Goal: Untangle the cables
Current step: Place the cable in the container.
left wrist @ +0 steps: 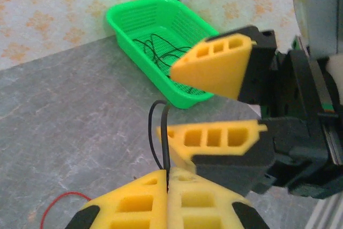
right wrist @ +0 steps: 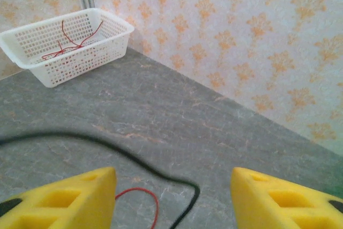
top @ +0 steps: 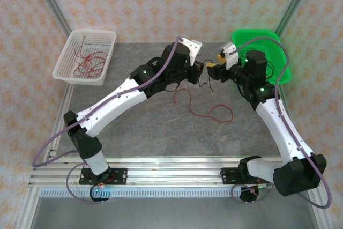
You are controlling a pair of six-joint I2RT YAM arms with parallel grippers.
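Presently, the left gripper (left wrist: 167, 178) is pressed together, pinching a black cable (left wrist: 150, 130) that extends straight out from its fingertips as a narrow loop. The right gripper (right wrist: 171, 202) faces it, spread wide. A red cable (top: 201, 116) lies curled on the surface (top: 161, 132), its length running left to right. Both arms reach inward and meet mid-surface.

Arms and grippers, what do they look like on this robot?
Both the left arm and right arm have white links, black joints with small green lights, and a purple-grey cable looping alongside. The left gripper and right gripper have yellow wedge-shaped fingers with rectangular cut-outs on black mounts.
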